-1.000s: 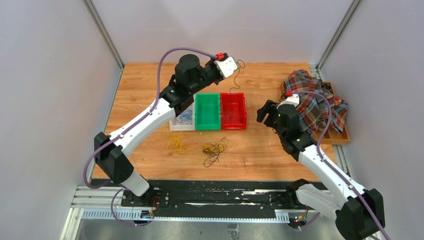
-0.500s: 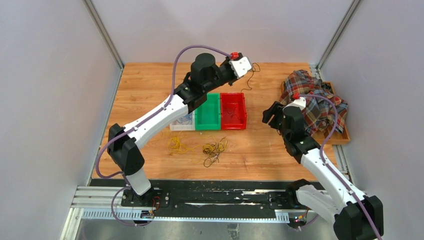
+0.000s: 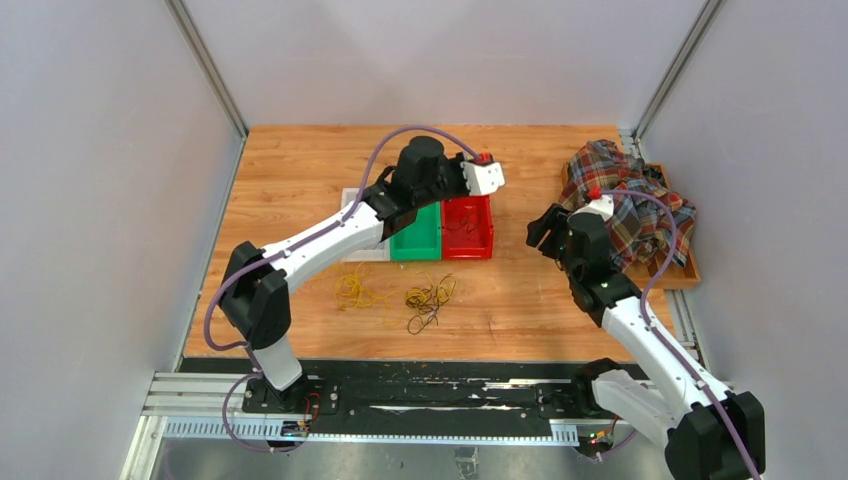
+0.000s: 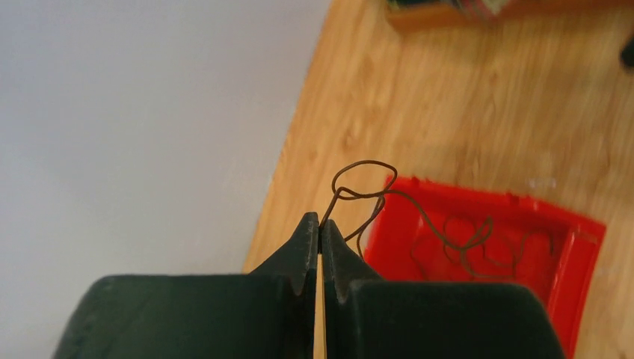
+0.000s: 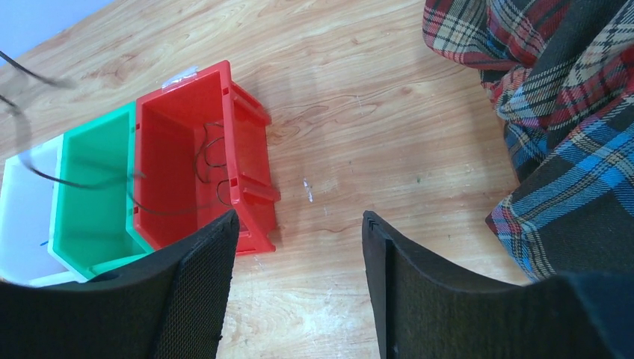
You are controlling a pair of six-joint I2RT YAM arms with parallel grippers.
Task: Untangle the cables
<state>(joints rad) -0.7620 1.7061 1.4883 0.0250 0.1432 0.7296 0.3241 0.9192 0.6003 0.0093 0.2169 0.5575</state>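
Left claw: you had it pinched on a thin dark-brown wire cable | trailing ahead into a red plastic bin | likely light, springy; grip near an end.

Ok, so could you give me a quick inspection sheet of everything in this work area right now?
Surface: wooden table carrying a white bin, green bin and red bin side by side.
Job's things: dark cable held up, trailing into the red bin; yellow bundle and dark-and-yellow tangle loose on the table.
Clutter: plaid cloth heaped on a wooden tray.
Tools: left tool shut on the dark cable; right tool open, empty.
Cables: purple hose along each arm.
Surroundings: grey walls, metal frame posts.
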